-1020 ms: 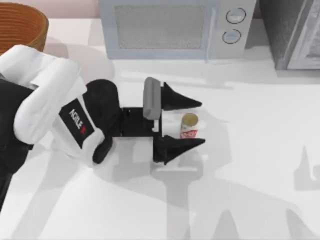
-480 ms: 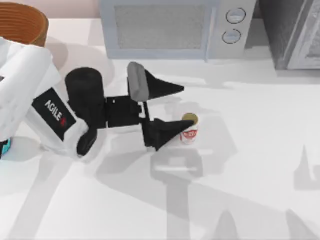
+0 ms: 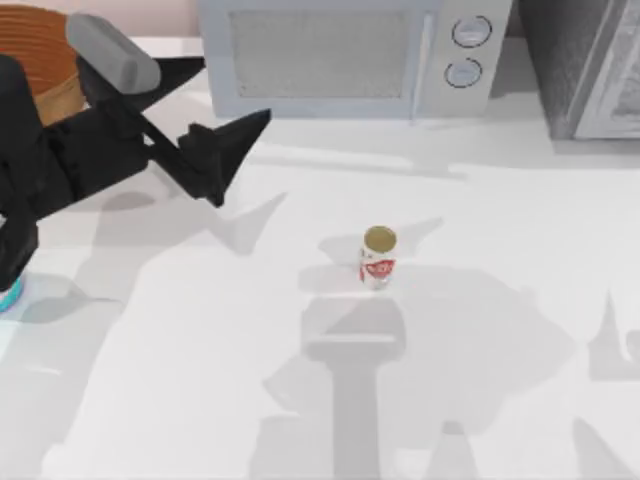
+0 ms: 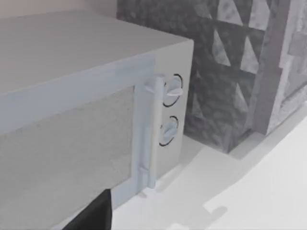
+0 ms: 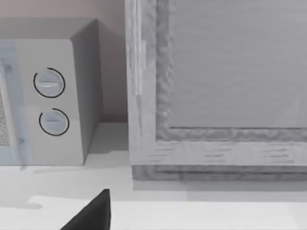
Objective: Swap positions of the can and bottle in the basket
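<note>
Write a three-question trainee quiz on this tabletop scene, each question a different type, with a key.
1. True or false: the can stands upright on the table, outside the basket.
2. Which end effector is near the basket? A) left B) right
3. Fill in: the left end effector has its fingers ____.

Key: 1 true. 2 A. 3 open, holding nothing.

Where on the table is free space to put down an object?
Bare table lies right of and below the can, up to the microwave. The top left is crowded: left pincer, open, and basket.
</note>
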